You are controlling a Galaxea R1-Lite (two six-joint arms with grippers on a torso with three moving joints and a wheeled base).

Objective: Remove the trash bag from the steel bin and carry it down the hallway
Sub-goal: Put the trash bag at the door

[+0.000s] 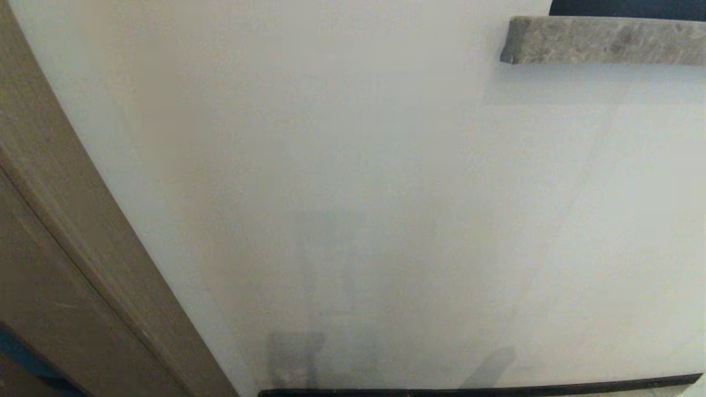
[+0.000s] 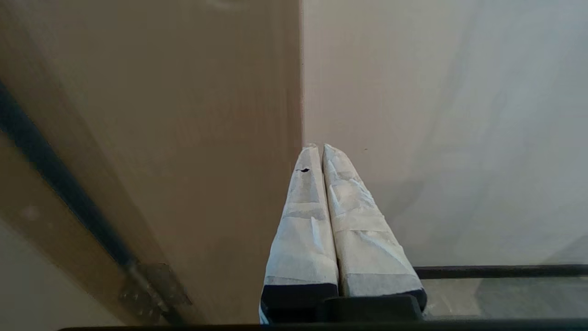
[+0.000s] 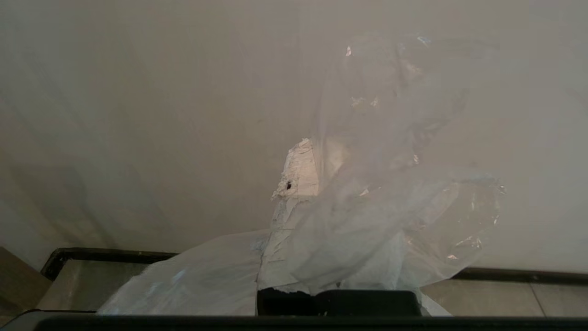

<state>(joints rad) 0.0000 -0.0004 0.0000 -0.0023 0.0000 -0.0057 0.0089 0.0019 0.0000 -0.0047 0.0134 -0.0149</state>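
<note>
— Crinkled clear plastic, the thin trash bag (image 3: pixel 386 202), drapes over the right gripper (image 3: pixel 317 184), whose taped fingers are clamped on it.

— And the left gripper (image 2: pixel 320 149)?

— Pressed together, empty, near the wood-coloured door frame (image 2: pixel 193 115).

— Which step?

— Carrying, I'd judge; steel bin unseen. Pale wall (image 1: pixel 353 193) fills the view, so next comes turning along the hallway.

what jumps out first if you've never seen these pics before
The crinkled clear trash bag draped over the right hand, which is shut on it before a pale wall, catches the eye first. Next, the left hand, its white-wrapped fingers pressed together and empty, beside a wood-coloured door frame. High on the head view's right juts a grey stone ledge.
</note>
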